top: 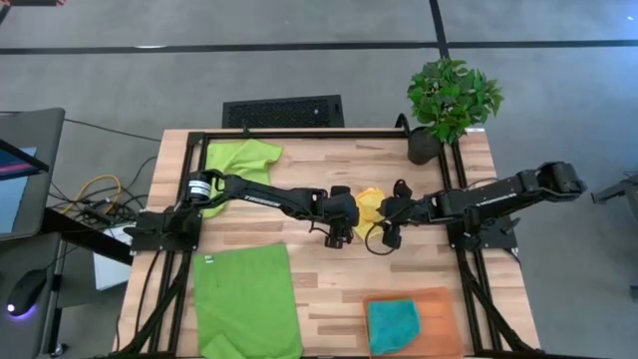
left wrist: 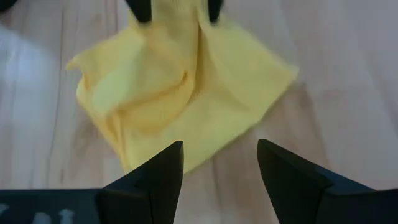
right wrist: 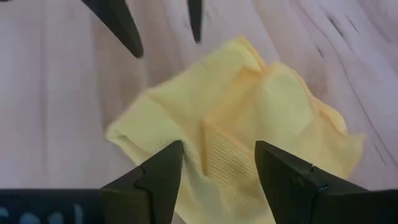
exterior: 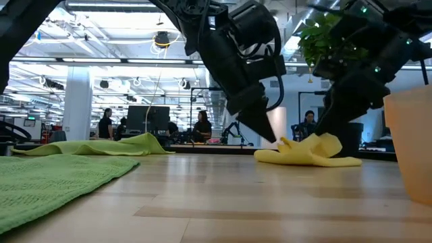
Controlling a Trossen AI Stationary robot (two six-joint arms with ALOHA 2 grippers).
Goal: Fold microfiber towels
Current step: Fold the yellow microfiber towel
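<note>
The yellow towel (top: 369,203) lies crumpled on the table's middle, with a raised fold (right wrist: 227,146). My left gripper (top: 356,212) is open at its left edge, low over the table (exterior: 267,132). In its wrist view (left wrist: 221,158) the towel's near edge reaches between the fingers. My right gripper (top: 385,211) is open at the towel's right side (exterior: 331,127); its fingers (right wrist: 163,169) stand on either side of the raised fold. One lime green towel (top: 239,160) lies bunched at the far left, and another (top: 244,297) lies spread flat at the near left. The teal towel (top: 393,324) lies folded on the orange mat (top: 439,304). My left gripper's fingertips (exterior: 270,137) reach down to the yellow towel's left edge (left wrist: 186,158), slanting from the table's left; I cannot tell whether they touch it. My right gripper's open fingers straddle the raised fold (right wrist: 217,155), slanting down from the right; I cannot tell whether they touch it.
A potted plant (top: 451,100) stands at the far right corner. Bare wood (top: 329,165) lies between the far lime towel and the plant, and more shows in front of the yellow towel (top: 329,289). People sit in the room beyond the table (exterior: 202,125).
</note>
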